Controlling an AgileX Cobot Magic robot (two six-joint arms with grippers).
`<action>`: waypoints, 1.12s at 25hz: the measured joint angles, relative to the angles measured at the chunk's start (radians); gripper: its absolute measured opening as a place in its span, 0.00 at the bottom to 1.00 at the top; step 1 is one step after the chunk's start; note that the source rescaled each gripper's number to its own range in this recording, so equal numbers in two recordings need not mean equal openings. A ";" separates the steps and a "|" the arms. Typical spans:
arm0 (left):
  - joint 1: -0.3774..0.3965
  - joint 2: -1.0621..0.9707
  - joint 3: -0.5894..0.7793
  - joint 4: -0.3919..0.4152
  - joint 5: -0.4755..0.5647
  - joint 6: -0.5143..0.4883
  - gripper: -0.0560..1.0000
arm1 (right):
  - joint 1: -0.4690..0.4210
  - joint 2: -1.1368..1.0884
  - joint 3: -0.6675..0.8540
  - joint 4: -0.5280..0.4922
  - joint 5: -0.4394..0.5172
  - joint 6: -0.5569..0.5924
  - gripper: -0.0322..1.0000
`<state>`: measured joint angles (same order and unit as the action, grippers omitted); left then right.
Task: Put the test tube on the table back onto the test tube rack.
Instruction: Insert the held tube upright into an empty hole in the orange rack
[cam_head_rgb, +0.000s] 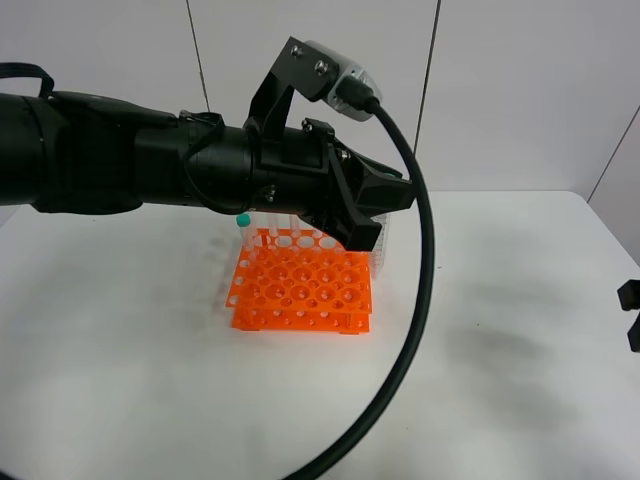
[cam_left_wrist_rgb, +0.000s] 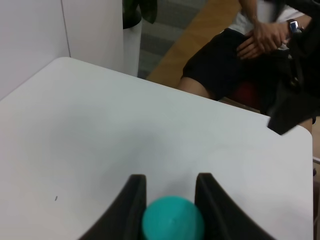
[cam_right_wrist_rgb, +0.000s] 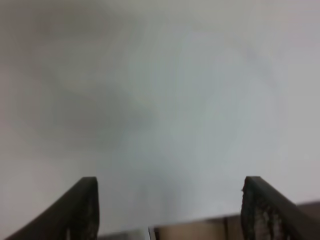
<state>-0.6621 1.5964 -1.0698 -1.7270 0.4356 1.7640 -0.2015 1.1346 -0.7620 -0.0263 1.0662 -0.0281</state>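
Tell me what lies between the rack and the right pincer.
Bare table, seen in the high view; only the left arm's black cable loops across above it.

Test tube rack (cam_head_rgb: 302, 290), orange: 1.
Surface (cam_head_rgb: 150, 380), white: 1.
Test tube (cam_left_wrist_rgb: 173, 220), teal cap, between the fingers of the left tool (cam_left_wrist_rgb: 170, 180): 1.
Second capped tube (cam_head_rgb: 242, 222), at the rack's back corner: 1.
Clear tubes (cam_head_rgb: 283, 228) behind the arm (cam_head_rgb: 150, 160): number cannot be told.
Tools: 2, counting the right tool (cam_right_wrist_rgb: 170, 181); 2 fingers each.
Cable (cam_head_rgb: 428, 250), black: 1.
Person (cam_left_wrist_rgb: 225, 75), seated: 1.
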 joint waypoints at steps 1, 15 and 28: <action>0.000 0.000 0.000 0.000 0.000 0.001 0.05 | 0.000 0.000 0.000 0.002 0.038 -0.005 0.81; 0.000 0.000 0.000 0.000 0.016 0.001 0.05 | 0.000 -0.014 0.000 0.085 0.144 -0.061 0.81; 0.000 0.000 0.000 0.000 0.033 0.001 0.05 | 0.000 -0.353 0.059 0.081 0.144 -0.031 0.81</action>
<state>-0.6621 1.5964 -1.0698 -1.7270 0.4690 1.7651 -0.2015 0.7820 -0.7031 0.0544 1.2102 -0.0590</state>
